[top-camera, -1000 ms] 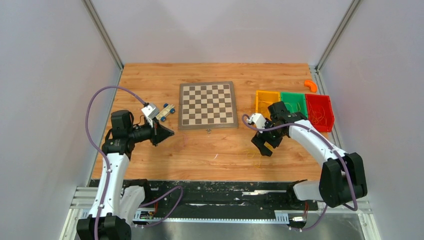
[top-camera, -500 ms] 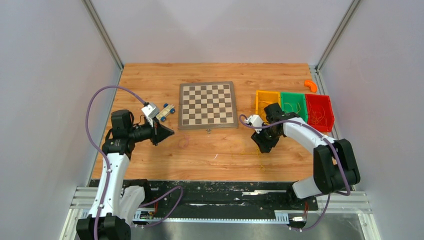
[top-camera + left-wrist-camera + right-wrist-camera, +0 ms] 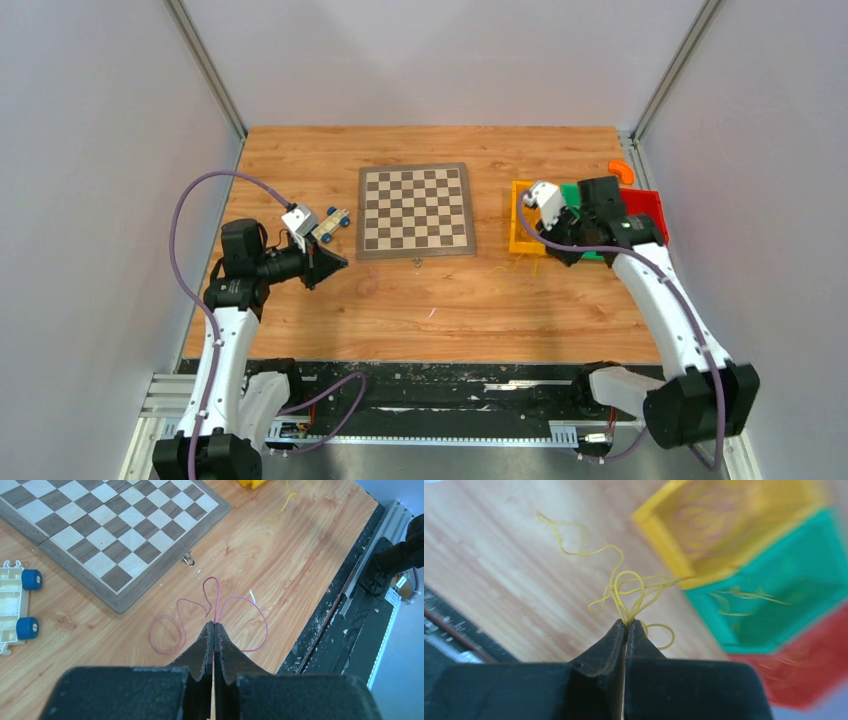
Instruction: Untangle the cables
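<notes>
Now sorting step judged in hand: yellow wire (image 3: 624, 587) clamped in right gripper (image 3: 626, 624), jaws together, at centre of wrist frame, beside yellow bin (image 3: 659, 542). Pink wire (image 3: 167, 635) pinched by left gripper (image 3: 214, 625), loops at lower centre. Next: yellow wire to be carried over bin, jaws parted.

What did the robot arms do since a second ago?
The right gripper snapped shut on the yellow cable and carried it back and to the right, over by the yellow bin. The left gripper stayed put, shut on the pink cable. The chessboard didn't move.
</notes>
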You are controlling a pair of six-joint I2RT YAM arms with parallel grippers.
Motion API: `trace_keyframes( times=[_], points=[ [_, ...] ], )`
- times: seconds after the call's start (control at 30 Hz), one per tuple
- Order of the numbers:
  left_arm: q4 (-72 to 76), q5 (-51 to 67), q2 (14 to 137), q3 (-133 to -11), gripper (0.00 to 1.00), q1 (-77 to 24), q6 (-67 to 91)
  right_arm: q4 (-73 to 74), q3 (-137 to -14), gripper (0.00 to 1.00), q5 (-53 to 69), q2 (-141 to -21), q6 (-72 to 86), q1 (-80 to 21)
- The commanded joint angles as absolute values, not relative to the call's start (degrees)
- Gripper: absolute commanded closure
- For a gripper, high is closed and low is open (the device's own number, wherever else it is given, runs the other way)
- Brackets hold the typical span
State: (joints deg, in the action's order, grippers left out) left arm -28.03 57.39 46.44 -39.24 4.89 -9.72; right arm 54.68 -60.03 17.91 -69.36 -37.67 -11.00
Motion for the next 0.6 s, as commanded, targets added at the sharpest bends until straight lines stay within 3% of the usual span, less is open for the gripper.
trace_keyframes(
  times=[0.0,0.1,0.33,0.57],
  points=[
    [-27.2,57.6,45.1,-39.4,1.00,4.6,-9.5,59.3,-69.0,1.00,8.7,-63.6,-40.3,-9.2],
    [-26.8,57.6,45.2,-39.1,1.00,4.6,-9.3,60.4,-73.1,1.00,1.1,-64.4,-41.5,-5.0],
    [-25.9,57.6,45.2,-38.6,1.00,4.6,-9.2,61.9,-86.6,1.00,3.5,-70.8,-41.2,10.5],
    [-25.4,57.4,45.3,-38.3,1.00,4.6,-8.9,57.5,-88.1,1.00,4.1,-77.9,-37.2,12.3]
  ],
)
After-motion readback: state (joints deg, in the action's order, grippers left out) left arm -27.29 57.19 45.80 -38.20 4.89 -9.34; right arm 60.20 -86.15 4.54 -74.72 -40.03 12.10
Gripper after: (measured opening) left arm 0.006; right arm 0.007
